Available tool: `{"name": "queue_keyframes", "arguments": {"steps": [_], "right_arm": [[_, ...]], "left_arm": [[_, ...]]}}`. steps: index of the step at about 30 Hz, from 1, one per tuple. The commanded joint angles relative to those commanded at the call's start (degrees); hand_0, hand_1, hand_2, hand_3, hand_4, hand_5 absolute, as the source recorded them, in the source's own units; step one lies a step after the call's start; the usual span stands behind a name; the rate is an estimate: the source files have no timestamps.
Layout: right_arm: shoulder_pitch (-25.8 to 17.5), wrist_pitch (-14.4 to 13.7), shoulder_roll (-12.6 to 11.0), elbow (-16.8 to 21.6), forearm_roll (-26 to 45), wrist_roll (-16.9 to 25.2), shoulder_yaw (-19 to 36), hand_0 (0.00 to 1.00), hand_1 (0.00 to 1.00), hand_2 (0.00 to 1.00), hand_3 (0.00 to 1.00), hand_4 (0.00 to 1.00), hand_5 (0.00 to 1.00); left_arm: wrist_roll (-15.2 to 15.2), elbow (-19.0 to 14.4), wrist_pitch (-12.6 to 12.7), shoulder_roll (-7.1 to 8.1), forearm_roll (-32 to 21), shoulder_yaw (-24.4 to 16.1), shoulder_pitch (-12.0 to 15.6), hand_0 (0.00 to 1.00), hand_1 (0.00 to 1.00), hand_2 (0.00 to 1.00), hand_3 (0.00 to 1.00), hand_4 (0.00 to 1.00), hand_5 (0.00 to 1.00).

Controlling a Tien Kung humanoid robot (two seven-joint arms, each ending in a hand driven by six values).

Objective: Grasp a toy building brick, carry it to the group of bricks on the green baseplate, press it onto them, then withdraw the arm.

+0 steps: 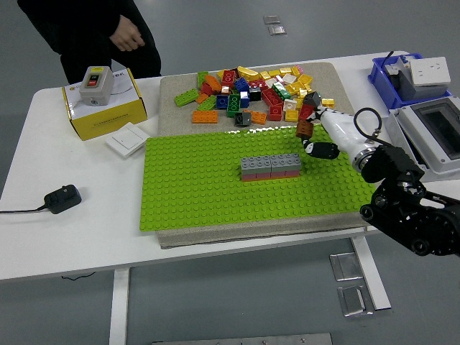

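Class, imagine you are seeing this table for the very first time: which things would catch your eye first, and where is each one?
The bright green baseplate fills the table's middle, with a short grey wall of bricks standing on it. Behind it lies a colourful heap of loose bricks. From the right, the robot's right hand holds a brown brick above the baseplate's far right part.

You see a bright green baseplate [215,187] carrying grey bricks [271,164] over a pink layer. The right hand [323,136] is white with black fingertips and holds a brown brick [304,129]. The loose pile [259,93] mixes red, yellow, orange, blue and green. The box [108,115] is yellow.
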Motion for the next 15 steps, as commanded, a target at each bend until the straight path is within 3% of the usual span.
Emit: {"name": "queue_keyframes", "arguments": {"steps": [7,15], "right_arm": [[0.3,0.1,2.8,6.9,-2.7,-0.5,-1.2,0.871,0.920,0.945,0.535,0.504,0.343],[-0.2,0.0,3.7,7.3,-3.1,-0.6,-2.3,0.870,0.919,0.945,0.531,0.506,0.347]], "left_arm": [[0.0,0.0,0.0,0.08,-0.3,0.2,0.0,0.662,0.660,0.571,0.603,0.193,0.670],[0.1,0.0,0.1,0.17,-0.5,0.1,0.0,0.662,0.660,0.572,0.603,0.194,0.670]]}}
